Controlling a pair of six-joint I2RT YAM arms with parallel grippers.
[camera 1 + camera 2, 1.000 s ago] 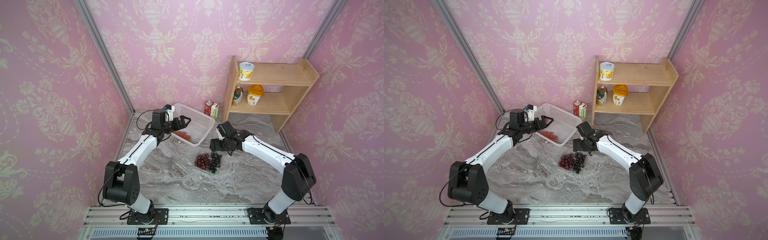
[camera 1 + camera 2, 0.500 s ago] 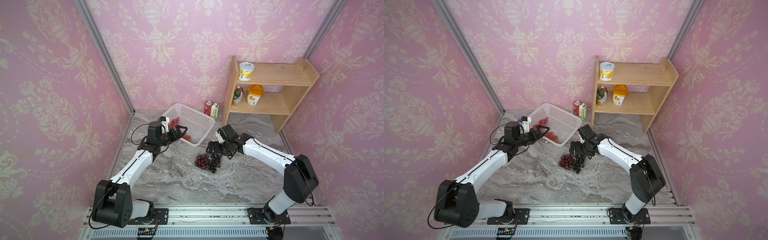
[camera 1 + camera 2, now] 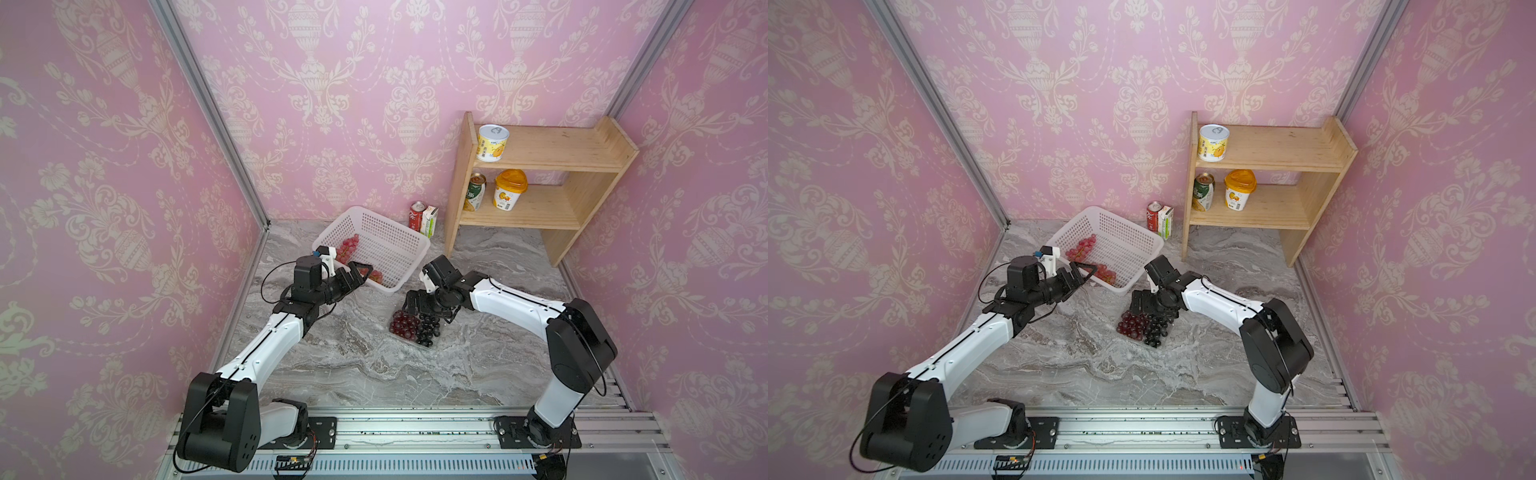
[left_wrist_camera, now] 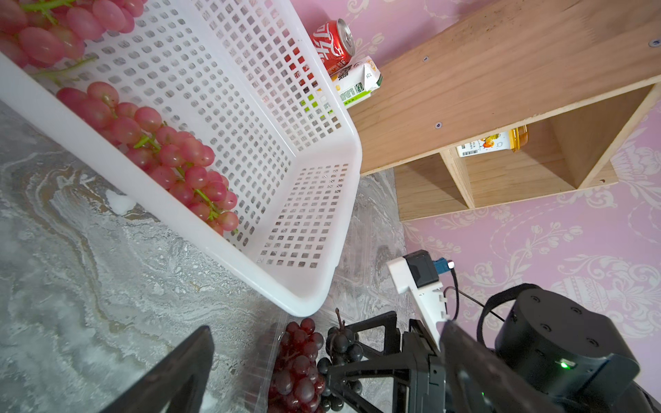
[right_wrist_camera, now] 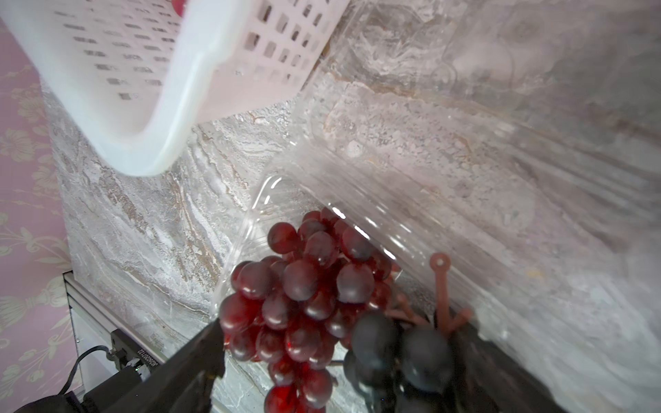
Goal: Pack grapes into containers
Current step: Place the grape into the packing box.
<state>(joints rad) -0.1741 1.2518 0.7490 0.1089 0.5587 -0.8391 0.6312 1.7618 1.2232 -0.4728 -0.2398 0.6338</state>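
Showing left gripper [image 3: 360, 274], jaws released, at the basket's [image 4: 221, 254] near rim: pink grapes [image 4: 168, 157] lie just ahead inside, long axis along that wall. Right gripper [image 3: 419, 308], jaws spread, hangs over the part-filled container [image 5: 250, 221].

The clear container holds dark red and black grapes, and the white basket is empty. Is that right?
No: the white basket holds pink grapes, as the left wrist view shows. The clear container does hold dark red grapes and black grapes.
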